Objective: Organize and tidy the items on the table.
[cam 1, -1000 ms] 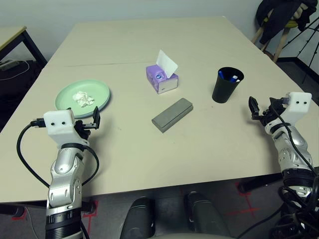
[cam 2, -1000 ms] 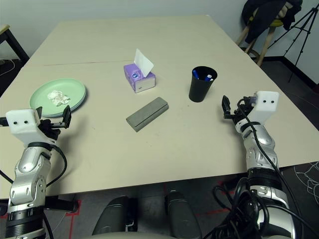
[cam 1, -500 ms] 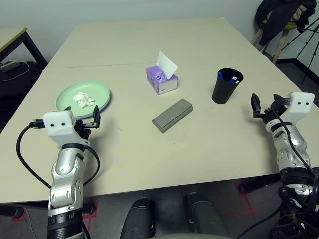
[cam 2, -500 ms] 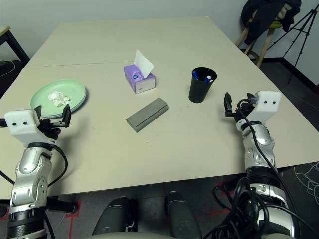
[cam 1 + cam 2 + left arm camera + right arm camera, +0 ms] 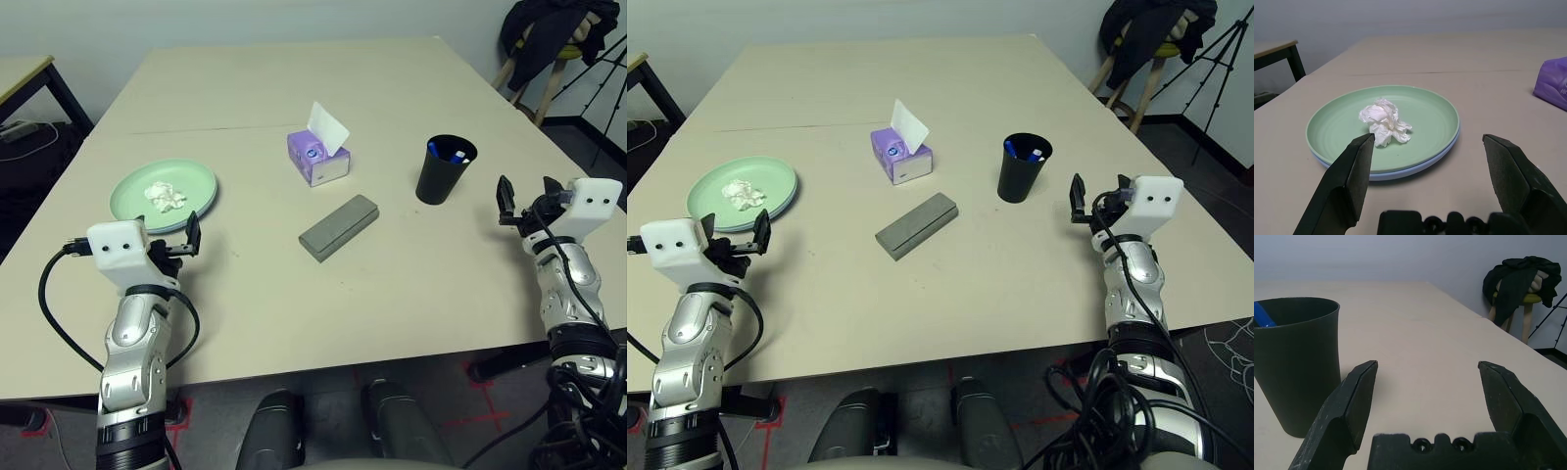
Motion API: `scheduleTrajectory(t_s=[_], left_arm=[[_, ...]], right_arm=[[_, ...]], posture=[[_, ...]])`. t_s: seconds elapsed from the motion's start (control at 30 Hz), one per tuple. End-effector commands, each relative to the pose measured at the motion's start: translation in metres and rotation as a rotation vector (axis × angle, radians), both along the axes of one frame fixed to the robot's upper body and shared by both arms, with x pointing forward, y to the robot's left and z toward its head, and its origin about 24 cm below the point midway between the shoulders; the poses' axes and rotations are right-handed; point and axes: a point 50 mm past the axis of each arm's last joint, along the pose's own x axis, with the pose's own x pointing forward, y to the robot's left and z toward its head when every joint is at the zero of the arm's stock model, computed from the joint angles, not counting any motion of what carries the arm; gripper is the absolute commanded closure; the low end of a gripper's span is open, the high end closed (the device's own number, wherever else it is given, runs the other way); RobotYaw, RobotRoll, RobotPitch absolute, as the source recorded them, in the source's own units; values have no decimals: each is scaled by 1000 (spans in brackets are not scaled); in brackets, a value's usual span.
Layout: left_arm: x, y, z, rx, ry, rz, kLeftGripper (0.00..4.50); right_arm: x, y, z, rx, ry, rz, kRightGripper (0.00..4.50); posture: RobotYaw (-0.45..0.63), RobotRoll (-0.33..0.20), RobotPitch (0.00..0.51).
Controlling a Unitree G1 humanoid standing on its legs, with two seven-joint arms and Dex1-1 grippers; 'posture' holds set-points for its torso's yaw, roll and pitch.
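Observation:
A mint green plate (image 5: 191, 191) rests on a pale blue plate (image 5: 1400, 174) at the left of the table (image 5: 294, 294), with a white tissue wad (image 5: 1385, 122) on top. My left gripper (image 5: 182, 244) hovers open just in front of the plates, holding nothing. A purple tissue box (image 5: 318, 157) stands mid-table with the grey glasses case (image 5: 339, 226) in front of it. The black cup (image 5: 446, 171) holds blue-tipped pens (image 5: 447, 152). To the right of the cup, my right gripper (image 5: 525, 199) is open and holds nothing.
A smaller desk with black legs (image 5: 24, 73) stands off the far left corner. A stool draped with dark clothing (image 5: 554, 44) and a tripod (image 5: 607, 88) stand beyond the right edge. A seam (image 5: 196, 127) crosses the tabletop behind the tissue box.
My right gripper has drifted slightly to the right, away from the cup. The left gripper has shifted only a little. Both stay open.

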Motion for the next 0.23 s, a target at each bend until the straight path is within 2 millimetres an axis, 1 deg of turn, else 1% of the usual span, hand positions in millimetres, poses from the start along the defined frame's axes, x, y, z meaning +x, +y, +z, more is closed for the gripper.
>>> scheduleTrajectory(t_s=[0.03, 0.23], left_arm=[[1, -3, 1, -4, 6, -20, 0], [3, -3, 1, -6, 9, -16, 0]], right_arm=[[-1, -3, 2, -9, -10, -15, 13], [-1, -3, 2, -13, -11, -16, 13]], posture=[[24, 0, 69], [19, 0, 70]])
